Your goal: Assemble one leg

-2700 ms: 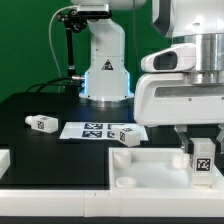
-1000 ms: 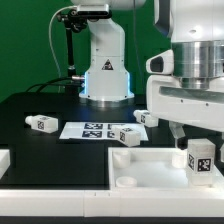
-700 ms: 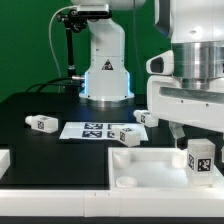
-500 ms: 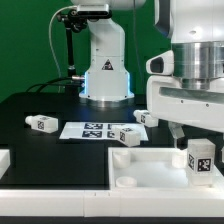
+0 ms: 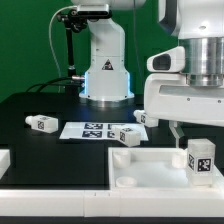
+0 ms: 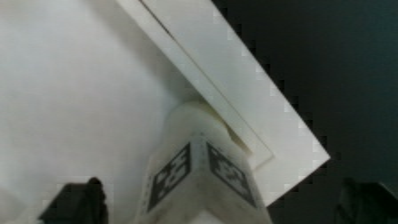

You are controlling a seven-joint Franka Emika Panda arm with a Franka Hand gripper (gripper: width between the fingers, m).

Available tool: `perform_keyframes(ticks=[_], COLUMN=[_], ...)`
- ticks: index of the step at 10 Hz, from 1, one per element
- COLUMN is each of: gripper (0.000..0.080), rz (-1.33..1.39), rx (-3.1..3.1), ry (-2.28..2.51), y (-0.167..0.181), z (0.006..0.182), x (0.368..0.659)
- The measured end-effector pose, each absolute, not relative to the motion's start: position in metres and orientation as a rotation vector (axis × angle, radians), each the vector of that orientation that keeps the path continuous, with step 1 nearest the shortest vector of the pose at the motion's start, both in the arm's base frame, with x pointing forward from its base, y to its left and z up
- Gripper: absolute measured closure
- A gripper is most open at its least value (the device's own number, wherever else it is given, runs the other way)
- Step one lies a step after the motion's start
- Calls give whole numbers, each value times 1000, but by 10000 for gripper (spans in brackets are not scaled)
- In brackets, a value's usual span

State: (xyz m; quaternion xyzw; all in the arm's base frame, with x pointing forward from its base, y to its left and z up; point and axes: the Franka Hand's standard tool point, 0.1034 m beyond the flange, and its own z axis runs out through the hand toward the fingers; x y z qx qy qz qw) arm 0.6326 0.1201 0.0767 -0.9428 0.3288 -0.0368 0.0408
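Note:
A leg [image 5: 200, 160], a small white block with black-and-white tags, stands upright in the right corner of the large white tray-like part [image 5: 150, 165]. My gripper [image 5: 200, 130] hangs just above it, open, with nothing in it. In the wrist view the leg [image 6: 199, 165] shows from above against the tray part's rim [image 6: 231, 80], between my two dark fingertips [image 6: 80, 202], and neither fingertip touches it. Other legs lie on the black table: one at the exterior view's left [image 5: 41, 123], one by the tray part [image 5: 125, 136] and one further back [image 5: 143, 117].
The marker board [image 5: 92, 129] lies flat on the table behind the tray part. The robot base [image 5: 105, 75] stands at the back. A white part edge [image 5: 5, 158] shows at the exterior view's far left.
My gripper has let go of the upright leg. The leg stays standing in the tray part's corner. The other parts have not moved.

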Motion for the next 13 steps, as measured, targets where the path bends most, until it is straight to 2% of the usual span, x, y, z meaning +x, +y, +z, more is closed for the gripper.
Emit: perform_keyframes(ticks=[1, 4, 6, 8, 9, 10, 11, 12, 13], gripper=[150, 150, 150, 150, 247, 247, 451, 451, 514], rz=[-119, -158, -160, -159, -159, -158, -157, -157, -168], rx=[-2935, -3118, -3125, -3125, -3125, -3125, -3124, -3119, -3107], ry=[901, 15, -185, -182, -181, -123, -12, 120, 244], y=[120, 120, 119, 118, 118, 118, 118, 116, 115], z=[77, 80, 79, 79, 79, 79, 79, 79, 78], x=[633, 636, 636, 636, 636, 636, 636, 636, 637])
